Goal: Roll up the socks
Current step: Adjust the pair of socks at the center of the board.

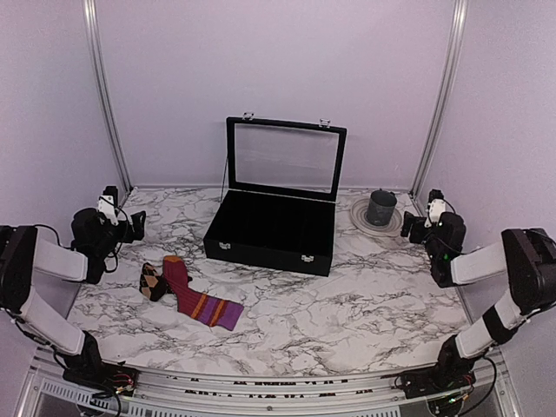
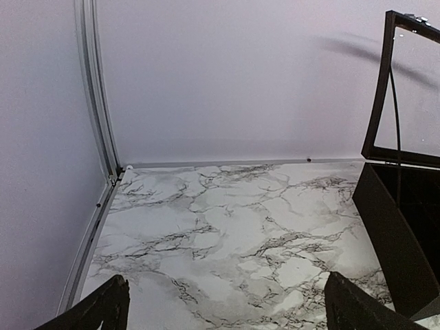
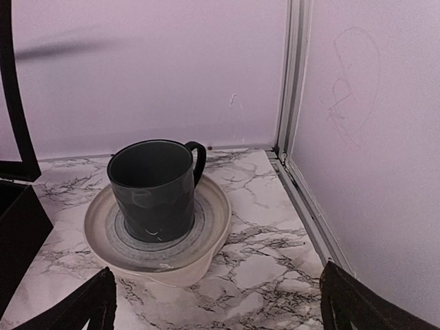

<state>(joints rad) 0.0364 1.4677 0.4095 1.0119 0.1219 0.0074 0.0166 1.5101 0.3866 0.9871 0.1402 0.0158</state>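
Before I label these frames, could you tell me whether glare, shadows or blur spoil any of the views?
Top external: soft, even light, the socks sharp, no strong glare on the glass lid. Left wrist: marble table crisp, a smeared shadow streak on the back wall beside the lid; the fingers dark at the bottom edge. Right wrist: mild sheen on the mug, otherwise sharp.

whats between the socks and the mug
The open black case lies between the socks and the mug, which stands on a plate; the top external view shows it.

Bare table (image 1: 365,306) around the socks (image 1: 187,292), open black case (image 1: 269,248) close behind, mug (image 1: 380,208) on plate (image 1: 360,224) far right
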